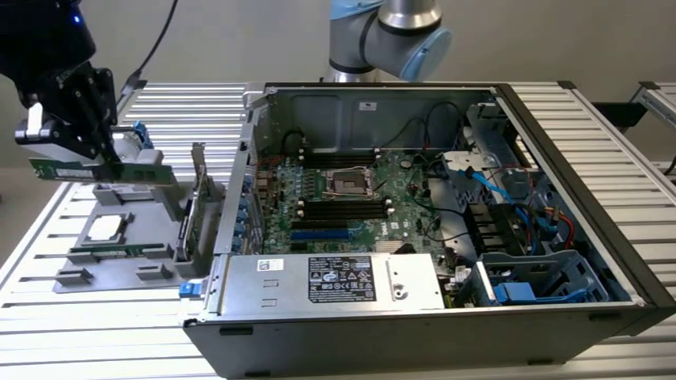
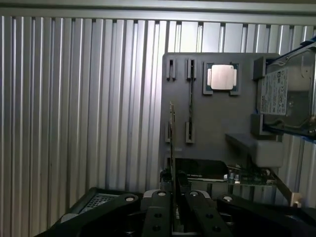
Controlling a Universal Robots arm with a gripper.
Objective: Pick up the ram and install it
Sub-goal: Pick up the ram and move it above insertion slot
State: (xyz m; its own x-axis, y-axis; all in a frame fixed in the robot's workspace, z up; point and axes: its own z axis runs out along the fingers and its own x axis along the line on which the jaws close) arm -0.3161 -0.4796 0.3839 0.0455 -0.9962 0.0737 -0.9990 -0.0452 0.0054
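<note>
While the ram [image 1: 101, 170] was gripped by the closed gripper [image 1: 98, 155] above the grey tray [image 1: 100, 269], the pick-up was judged done and the carry in hand. Careful lining-up with a motherboard [image 1: 370, 198] slot was judged necessary.

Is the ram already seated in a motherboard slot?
No, the gripper holds the ram in the air above the gray fixture, outside the computer case.

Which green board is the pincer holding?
The long thin ram, clamped in the pincer above the grey tray; the taller bracketed card stands upright on that tray.
</note>
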